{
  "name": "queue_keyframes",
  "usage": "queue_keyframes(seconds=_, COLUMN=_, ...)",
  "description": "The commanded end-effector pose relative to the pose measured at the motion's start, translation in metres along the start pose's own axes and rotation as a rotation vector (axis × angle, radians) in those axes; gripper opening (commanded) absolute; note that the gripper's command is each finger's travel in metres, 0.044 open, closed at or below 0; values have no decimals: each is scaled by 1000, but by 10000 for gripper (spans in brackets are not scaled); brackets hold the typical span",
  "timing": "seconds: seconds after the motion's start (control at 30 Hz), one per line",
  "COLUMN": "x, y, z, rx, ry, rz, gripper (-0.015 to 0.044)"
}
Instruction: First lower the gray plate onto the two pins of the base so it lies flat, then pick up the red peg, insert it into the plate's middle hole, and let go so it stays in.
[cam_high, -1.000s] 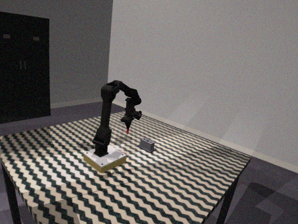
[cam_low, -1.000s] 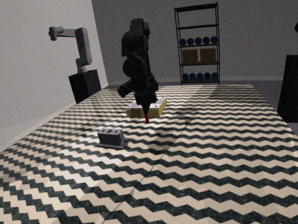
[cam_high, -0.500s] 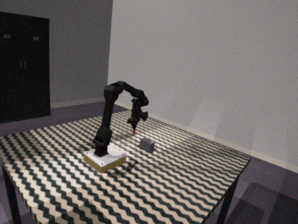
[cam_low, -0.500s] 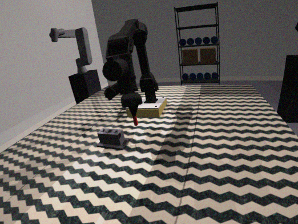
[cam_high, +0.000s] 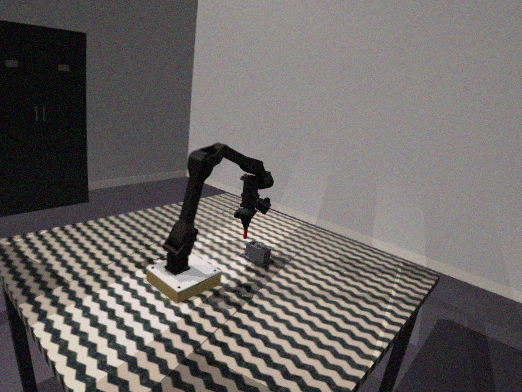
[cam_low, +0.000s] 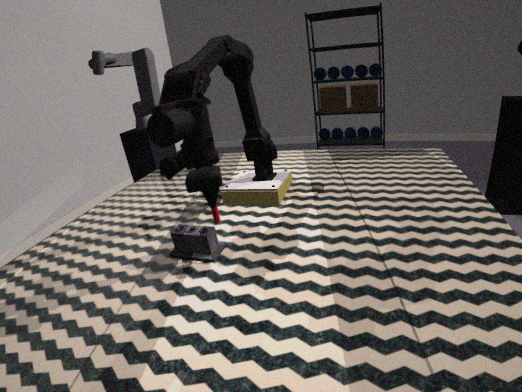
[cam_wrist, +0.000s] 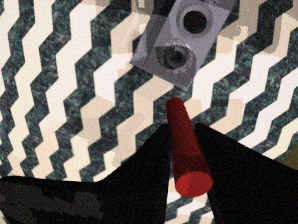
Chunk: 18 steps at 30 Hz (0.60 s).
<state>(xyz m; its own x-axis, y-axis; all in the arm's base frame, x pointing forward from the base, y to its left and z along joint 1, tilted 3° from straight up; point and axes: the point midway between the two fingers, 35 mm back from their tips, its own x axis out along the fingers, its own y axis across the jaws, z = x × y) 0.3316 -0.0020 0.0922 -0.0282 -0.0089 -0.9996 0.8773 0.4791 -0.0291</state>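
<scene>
Red peg (cam_wrist: 186, 153) clamped in claw (cam_wrist: 174, 163), hanging above gray plate (cam_wrist: 188, 24)

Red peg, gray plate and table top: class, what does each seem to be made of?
Red peg, held in the hand: likely plastic, given its uniform saturated colour and smooth matte surface.
Gray plate: metal or hard plastic; flat dull gray with crisp round holes, hard to say which.
Table top: perhaps printed laminate; a zigzag pattern with faint seams.

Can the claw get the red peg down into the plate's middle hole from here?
Probably yes: the claw grips the red peg above the gray plate, nothing lies between them, and the middle hole shows open.
</scene>
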Motion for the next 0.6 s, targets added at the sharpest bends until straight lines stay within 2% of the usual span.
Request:
queue_keyframes(seconds=0.0, x=-2, y=-2, z=17, rx=-3, ry=-9, rz=3, gripper=0)
queue_keyframes(seconds=0.57, x=-1, y=-16, z=62, rx=-10, ry=-8, rz=-1, gripper=0)
